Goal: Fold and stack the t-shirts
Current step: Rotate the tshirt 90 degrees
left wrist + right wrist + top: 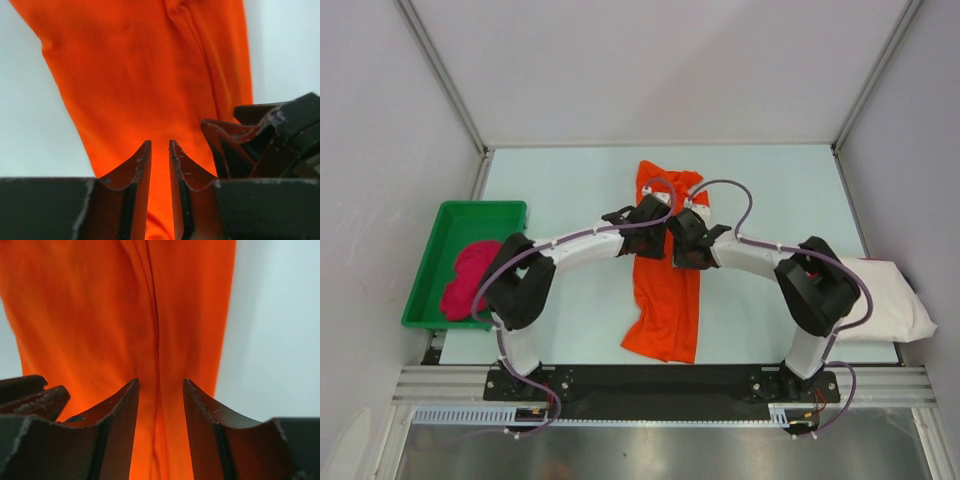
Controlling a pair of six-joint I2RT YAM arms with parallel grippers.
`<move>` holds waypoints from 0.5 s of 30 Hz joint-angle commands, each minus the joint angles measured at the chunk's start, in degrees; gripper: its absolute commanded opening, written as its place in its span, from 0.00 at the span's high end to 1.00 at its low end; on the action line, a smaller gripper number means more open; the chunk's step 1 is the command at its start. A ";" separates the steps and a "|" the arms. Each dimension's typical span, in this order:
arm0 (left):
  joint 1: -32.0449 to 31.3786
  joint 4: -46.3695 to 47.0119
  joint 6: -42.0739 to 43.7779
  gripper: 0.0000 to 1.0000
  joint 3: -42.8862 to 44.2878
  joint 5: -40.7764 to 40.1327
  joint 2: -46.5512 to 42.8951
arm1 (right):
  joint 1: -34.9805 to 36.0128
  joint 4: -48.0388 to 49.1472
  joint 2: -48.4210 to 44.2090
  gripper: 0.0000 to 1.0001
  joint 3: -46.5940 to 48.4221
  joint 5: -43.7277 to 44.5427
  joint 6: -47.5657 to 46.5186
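The bright orange t-shirt [665, 300] lies lengthwise in a long narrow strip at the table's middle. Both grippers move low over its upper half, side by side. My left gripper [655, 215] [159, 142] has its jaws drawn to a narrow slit with orange cloth [150, 75] below them. My right gripper [682, 235] [160, 381] stands wider, straddling a raised crease of the orange cloth [100, 315]. The magenta-pink t-shirt [465, 278] sits crumpled in the green tray. The off-white t-shirt [895, 300] lies at the right edge, partly hidden behind the right arm.
The green tray [480, 206] stands at the table's left edge. White walls and metal frame posts close in the back and sides. The two wrists nearly touch; each gripper's body shows in the other's wrist view.
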 commanded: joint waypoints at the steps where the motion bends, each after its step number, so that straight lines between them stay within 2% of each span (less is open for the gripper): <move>1: 3.04 1.34 1.14 0.75 3.63 3.45 4.37 | -1.88 1.90 6.07 0.55 6.89 1.04 -1.13; 10: 7.09 -0.33 0.87 0.77 7.14 7.40 10.62 | -5.22 -0.30 11.19 0.57 10.24 0.34 0.36; 15: 9.11 -3.40 1.40 0.78 13.20 9.07 15.80 | -7.41 -2.32 14.35 0.57 13.76 0.42 -0.60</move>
